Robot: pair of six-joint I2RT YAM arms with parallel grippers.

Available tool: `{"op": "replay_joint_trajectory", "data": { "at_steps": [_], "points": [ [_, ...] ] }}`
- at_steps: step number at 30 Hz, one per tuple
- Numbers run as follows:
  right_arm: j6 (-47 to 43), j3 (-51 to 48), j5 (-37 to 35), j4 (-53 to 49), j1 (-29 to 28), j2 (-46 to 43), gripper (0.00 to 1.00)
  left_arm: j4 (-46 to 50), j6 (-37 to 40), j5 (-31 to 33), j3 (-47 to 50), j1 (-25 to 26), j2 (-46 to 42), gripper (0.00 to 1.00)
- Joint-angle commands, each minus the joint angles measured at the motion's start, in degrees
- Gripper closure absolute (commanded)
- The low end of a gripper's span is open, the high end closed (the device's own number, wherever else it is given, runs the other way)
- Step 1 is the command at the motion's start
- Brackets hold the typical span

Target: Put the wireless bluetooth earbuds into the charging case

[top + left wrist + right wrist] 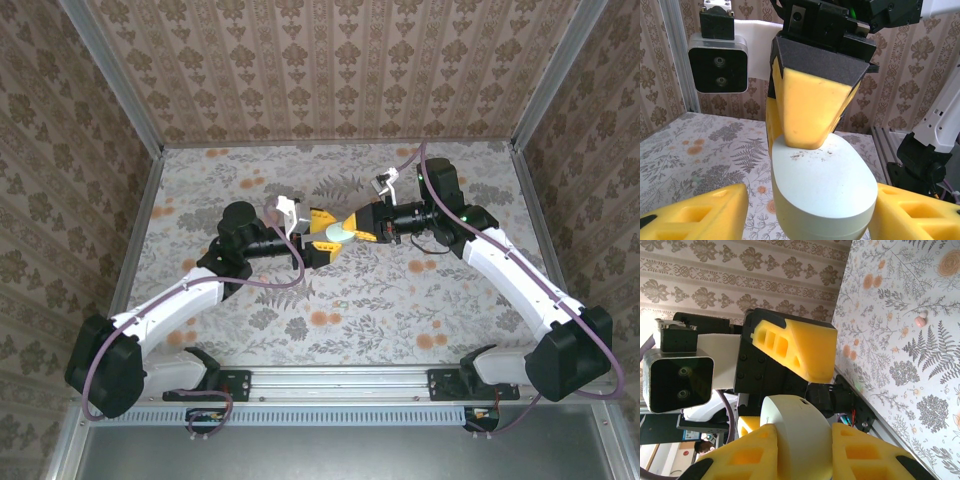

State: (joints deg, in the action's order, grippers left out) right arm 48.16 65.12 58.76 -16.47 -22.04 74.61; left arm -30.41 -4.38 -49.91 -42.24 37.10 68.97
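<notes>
1. Far left in the top view: left hand (318, 243) reaching in over the middle of the tabletop (200, 190), tip to tip with the right hand (352, 232).
2. Between the two hands, raised off the tabletop: white oval case (338, 235).
3. From the left wrist: left hand (810, 215) spread around the case (822, 185), with a clear gap at one finger (695, 210) and touching, or nearly so, at the other.
4. Same view, higher up: pinched top and bottom by the right hand's fingers (810, 110), one flat on the case's upper face.
5. From the right wrist: right hand (805, 455) pressed onto the case (795, 430) from both sides, holding it.
6. Far right of that view: pink earbud (920, 321) lying loose on the tabletop (900, 405), well apart from both hands and from the case. Just beside it a pale speck (924, 314), too small to name.
</notes>
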Motion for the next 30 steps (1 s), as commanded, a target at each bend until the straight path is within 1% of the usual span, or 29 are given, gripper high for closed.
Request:
{"op": "replay_joint_trajectory", "data": {
  "at_steps": [1,3,6,7,10,11,12,13,15,16,18,20,22,24,28,30],
  "points": [
    [0.78,1.08,0.79,1.7,-0.28,-1.01,0.86,-0.79,-0.41,-1.16,0.42,0.25,0.55,0.39],
    [0.71,1.07,0.74,1.71,-0.35,-1.08,0.86,-0.79,-0.38,-1.24,0.39,0.25,0.55,0.43],
    [0.88,1.07,0.82,1.75,-0.3,-1.06,0.86,-0.84,-0.37,-1.36,0.35,0.25,0.64,0.44],
    [0.87,1.06,0.83,1.72,-0.3,-1.05,0.86,-0.78,-0.41,-1.33,0.41,0.25,0.64,0.45],
    [0.96,1.06,0.57,1.75,-0.33,-1.15,0.85,-0.75,-0.28,-1.6,0.34,0.25,0.82,0.54],
    [0.92,1.06,0.46,1.79,-0.3,-1.26,0.83,-0.7,-0.27,-1.75,0.23,0.25,0.82,0.57],
    [0.9,0.96,0.32,1.8,-0.28,-1.24,0.79,-0.61,-0.3,-1.7,0.23,0.25,0.9,0.6],
    [0.74,1.02,0.22,1.79,-0.36,-1.33,0.73,-0.57,-0.29,-1.74,0.18,0.23,0.9,0.63],
    [-0.25,1.12,-0.22,1.88,-0.22,-1.65,0.5,-0.26,-0.35,-1.7,0.06,0.15,0.74,0.7],
    [-0.96,1.11,-0.48,2.03,-0.11,-2.08,0.43,-0.12,-0.51,-1.77,-0.01,-0.01,0.66,0.73],
    [-1.82,0.91,-0.74,3.49,0.06,-3.69,0.33,-0.45,-2.04,-2.85,-0.12,-0.97,0.42,0.8],
    [-3.08,0.84,-1.11,4.94,0.24,-5.85,0.3,-2.9,-5.03,-4.69,0.44,-2.65,0.08,0.83],
    [-6.94,1.35,-3.01,3.39,0.25,-8.42,0.28,-5.42,-8.05,-6.09,1.21,-4.57,-0.68,0.85],
    [-13.61,2.25,-6.64,-1.16,0.2,-10.97,0.27,-5.32,-9.22,-7.27,1.6,-6.12,-2.12,0.87],
    [-26.66,2.81,-15.69,-8.92,-1.37,-14.39,0.26,0.28,-7.28,-9.5,0.89,-7.72,-5.43,0.87],
    [-33.65,3.75,-19.95,-12.16,-4.24,-15.18,0.25,4.53,-5.47,-10.68,0.26,-8.27,-7.4,0.85]
  ]
}}
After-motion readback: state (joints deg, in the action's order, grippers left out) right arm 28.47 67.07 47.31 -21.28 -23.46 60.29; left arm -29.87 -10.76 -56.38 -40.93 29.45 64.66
